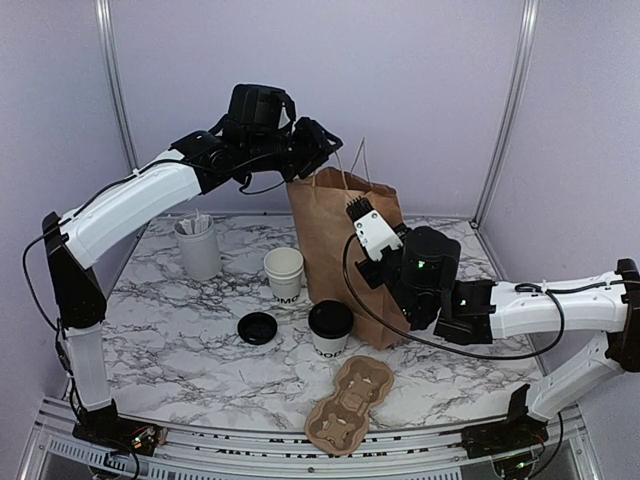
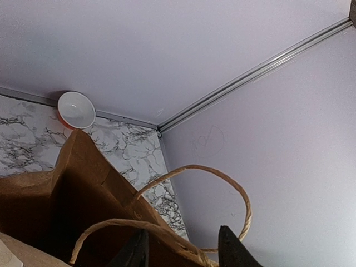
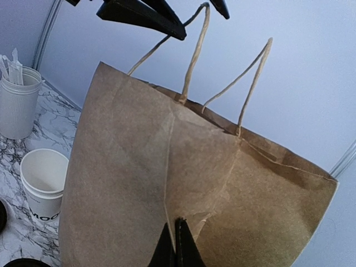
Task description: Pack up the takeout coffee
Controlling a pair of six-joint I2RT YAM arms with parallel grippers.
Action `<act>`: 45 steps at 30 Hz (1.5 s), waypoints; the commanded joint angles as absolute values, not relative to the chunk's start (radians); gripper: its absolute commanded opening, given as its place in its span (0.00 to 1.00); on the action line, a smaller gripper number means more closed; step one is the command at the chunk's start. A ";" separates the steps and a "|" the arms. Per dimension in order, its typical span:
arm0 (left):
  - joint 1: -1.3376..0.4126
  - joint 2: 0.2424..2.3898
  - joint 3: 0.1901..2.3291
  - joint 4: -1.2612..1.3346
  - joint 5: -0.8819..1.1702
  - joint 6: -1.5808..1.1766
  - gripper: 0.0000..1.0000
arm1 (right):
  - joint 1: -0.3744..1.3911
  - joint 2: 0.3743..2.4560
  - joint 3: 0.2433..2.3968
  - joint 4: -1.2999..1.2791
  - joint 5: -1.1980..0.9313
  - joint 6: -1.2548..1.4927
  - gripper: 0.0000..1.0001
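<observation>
Your left gripper hangs over the mouth of the paper bag. Its fingers stand apart, and the near twine handle runs down into the gap between them. From the wrist view you cannot tell whether either finger touches the twine. The second handle arches just beyond, close to the right-hand finger.

Your right gripper is closed, fingertips together against the bag's side wall. The creases in the paper run down to that point, so it looks pinched on a fold of the bag. The bag stands upright on the desk, mouth open, both handles up.

The takeout coffee sits on the desk just in front of the bag's near corner, outside it. It is upright, with its black lid on and lettering showing on the side. Neither gripper touches it.

Just beside the bag's left face stands an open cup with similar lettering, and a loose black lid lies in front of that. Farther left is the white canister of sticks. A brown cardboard cup carrier lies flat near the front edge, between your two arm bases. Behind the bag, by the back wall, the left wrist view shows a small white bowl with an orange underside.
</observation>
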State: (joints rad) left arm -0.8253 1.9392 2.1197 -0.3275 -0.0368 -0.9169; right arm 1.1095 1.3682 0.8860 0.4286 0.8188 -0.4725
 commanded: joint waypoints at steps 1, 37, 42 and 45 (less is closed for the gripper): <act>-0.824 1.970 2.167 -0.330 0.000 -0.931 0.41 | 1.124 1.382 0.925 0.381 0.830 -0.469 0.00; -0.841 2.093 2.426 0.135 0.293 -0.753 0.00 | 1.118 1.018 0.922 -0.021 0.742 -0.060 0.77; -0.839 2.068 2.434 0.149 0.294 -0.734 0.00 | 1.113 0.961 0.921 -0.065 0.713 -0.016 0.81; -0.839 2.033 2.433 0.141 0.293 -0.736 0.00 | 1.099 0.936 0.923 -0.088 0.690 0.007 0.83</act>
State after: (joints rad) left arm -0.8406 2.0964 2.4149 0.1040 0.2802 -0.7666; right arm 1.1133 0.9718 0.8940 -0.0334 0.7326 -0.0513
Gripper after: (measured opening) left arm 0.021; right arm 0.818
